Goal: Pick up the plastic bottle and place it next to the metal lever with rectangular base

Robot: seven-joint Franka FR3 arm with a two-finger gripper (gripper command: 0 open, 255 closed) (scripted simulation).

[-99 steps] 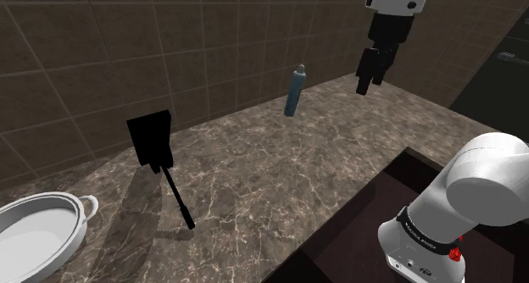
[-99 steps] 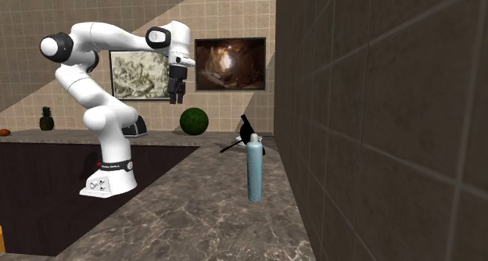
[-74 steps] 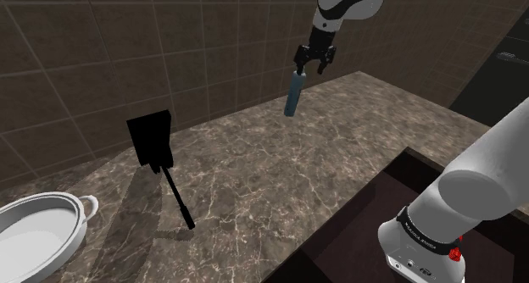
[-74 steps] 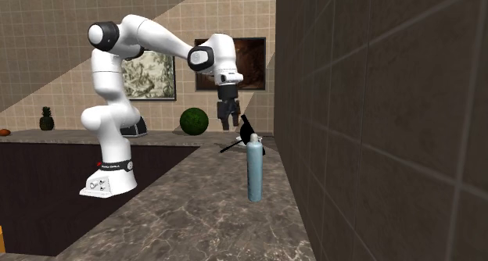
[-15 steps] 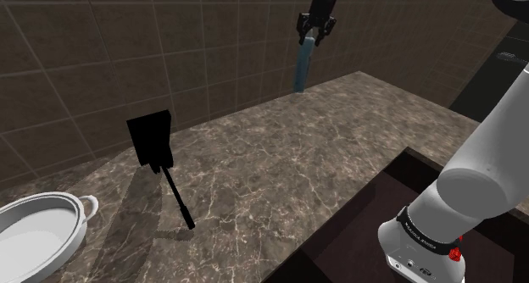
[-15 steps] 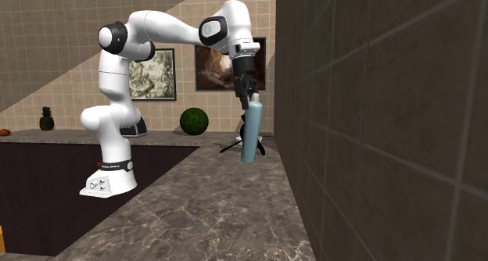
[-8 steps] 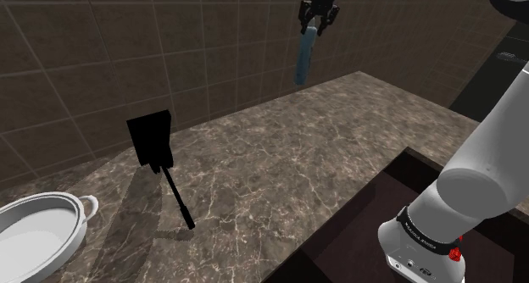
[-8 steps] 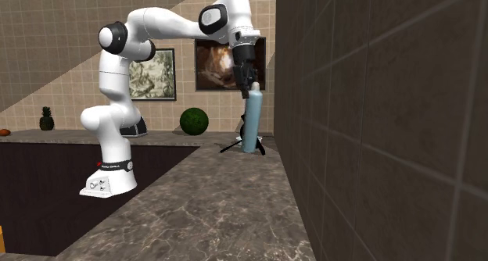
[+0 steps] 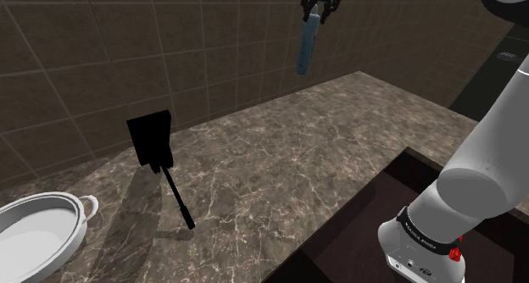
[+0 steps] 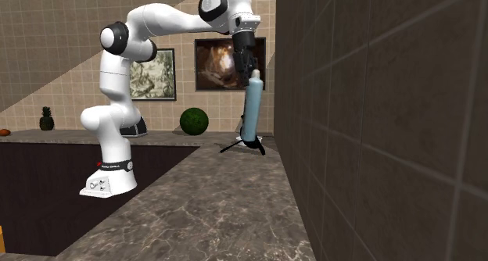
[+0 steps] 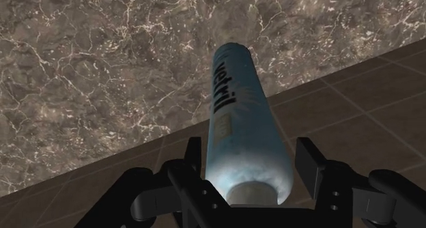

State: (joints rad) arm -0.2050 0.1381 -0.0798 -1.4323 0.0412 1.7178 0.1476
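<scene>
**Bottle held high above the counter, far from the lever**

Up near the top of the shoulder view, the black gripper [image 9: 321, 2] has a pale blue bottle [image 9: 305, 42] by its upper end. The bottle hangs clear of everything, well above the marbled brown counter [image 9: 280, 171] and in front of the dark tiled wall [image 9: 102, 52]. It is not quite plumb: its lower end swings a little toward the shoulder view's left.

From the hand's own camera the grip is plain enough. The two fingers [image 11: 310, 162] are closed in on either side of the bottle [image 11: 242, 117], pinching it near the cap end, with the body running away from the gripper [image 11: 249, 165] toward the counter edge below. Dark lettering runs along its side (I can't make out the word for certain).

The lever [image 9: 153, 141] is black, with a flat rectangular base standing up near the wall and a thin rod slanting down onto the counter. In the shoulder view it sits well apart from the bottle, off toward the left. A white pot [image 9: 38, 230] lies further left, at the corner.

In the second exterior view the bottle [image 10: 250, 111] dangles from the gripper [image 10: 252, 73] beside the tiled wall, and the lever [image 10: 235, 146] shows behind its lower end.
</scene>
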